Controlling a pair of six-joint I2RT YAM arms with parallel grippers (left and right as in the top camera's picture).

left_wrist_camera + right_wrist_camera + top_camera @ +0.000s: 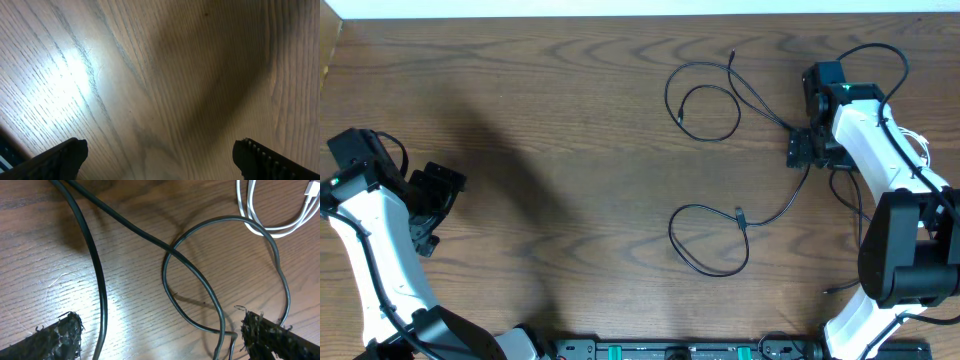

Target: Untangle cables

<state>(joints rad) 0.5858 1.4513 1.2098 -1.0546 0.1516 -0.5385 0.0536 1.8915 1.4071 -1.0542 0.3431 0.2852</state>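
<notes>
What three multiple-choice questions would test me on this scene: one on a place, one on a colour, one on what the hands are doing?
1. Where on the table do the black cables lie? A left half; B right half; C hanging off the front edge.
2. What colour is the odd cable in the right wrist view's top right corner? A white; B red; C yellow.
3. How are the two hands? A both shut on cables; B one shut, one open; C both open, holding nothing.
Answers: B, the overhead view shows their loops by the right arm; A, it shows white against the wood; C, the left hand and right hand each have fingers spread wide, gripping nothing.
</notes>
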